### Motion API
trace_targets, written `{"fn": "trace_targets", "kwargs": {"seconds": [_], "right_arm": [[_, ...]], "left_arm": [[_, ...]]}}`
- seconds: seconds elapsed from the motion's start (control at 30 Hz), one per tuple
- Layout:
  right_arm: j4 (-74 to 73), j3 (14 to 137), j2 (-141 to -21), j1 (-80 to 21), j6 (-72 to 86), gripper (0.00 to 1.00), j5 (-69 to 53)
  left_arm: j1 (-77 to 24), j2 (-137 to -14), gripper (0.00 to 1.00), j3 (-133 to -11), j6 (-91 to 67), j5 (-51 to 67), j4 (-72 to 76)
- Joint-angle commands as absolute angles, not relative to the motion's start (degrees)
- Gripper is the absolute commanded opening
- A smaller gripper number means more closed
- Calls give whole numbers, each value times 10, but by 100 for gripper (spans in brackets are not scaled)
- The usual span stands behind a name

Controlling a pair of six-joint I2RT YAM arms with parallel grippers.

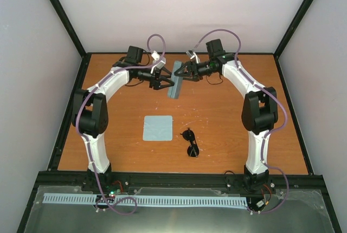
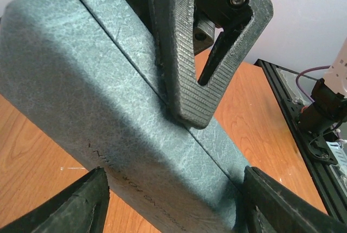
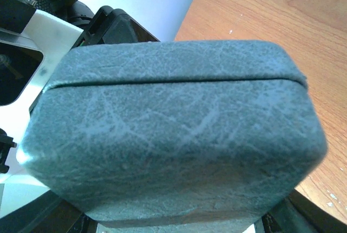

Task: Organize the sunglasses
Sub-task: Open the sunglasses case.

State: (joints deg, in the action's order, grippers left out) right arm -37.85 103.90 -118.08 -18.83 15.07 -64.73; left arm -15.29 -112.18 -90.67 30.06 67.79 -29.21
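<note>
The sunglasses (image 1: pixel 190 142) lie folded on the wooden table near its front, right of centre, with no gripper near them. At the far middle, the closed grey-blue case (image 1: pixel 175 84) is held up between both arms. My right gripper (image 1: pixel 180 73) is shut on it across lid and base. In the left wrist view one of the right gripper's fingers (image 2: pixel 187 70) presses on the case (image 2: pixel 108 97) by its seam. My left gripper (image 1: pixel 164 81) is open, and its fingers (image 2: pixel 81 206) straddle the case's width. The case's end (image 3: pixel 173 135) fills the right wrist view and hides most of that gripper (image 3: pixel 179 217).
A pale blue square cloth (image 1: pixel 158 128) lies flat left of the sunglasses. Black frame rails (image 1: pixel 70 114) edge the table, with white walls behind. A pale perforated strip (image 1: pixel 146 200) runs along the near edge by the arm bases.
</note>
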Motion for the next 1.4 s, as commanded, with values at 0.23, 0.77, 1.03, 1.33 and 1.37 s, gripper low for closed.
{"fn": "trace_targets", "kwargs": {"seconds": [0.23,0.77,1.03,1.33,1.37], "right_arm": [[-496,1044,-1100,-194,87,3,-775],[-584,1053,-1082,-186,27,3,-821],[-605,1047,-1091,-159,15,3,-705],[-590,1149,-1231,-115,85,3,-655],[-607,1169,-1249,-115,76,3,-654]], "left_arm": [[-150,-1139,65,-904,369,591,-316],[-149,-1159,64,-908,373,582,-290],[-145,-1157,67,-928,366,557,-296],[-72,-1110,69,-905,306,554,-258],[-66,-1109,68,-903,312,549,-260]]}}
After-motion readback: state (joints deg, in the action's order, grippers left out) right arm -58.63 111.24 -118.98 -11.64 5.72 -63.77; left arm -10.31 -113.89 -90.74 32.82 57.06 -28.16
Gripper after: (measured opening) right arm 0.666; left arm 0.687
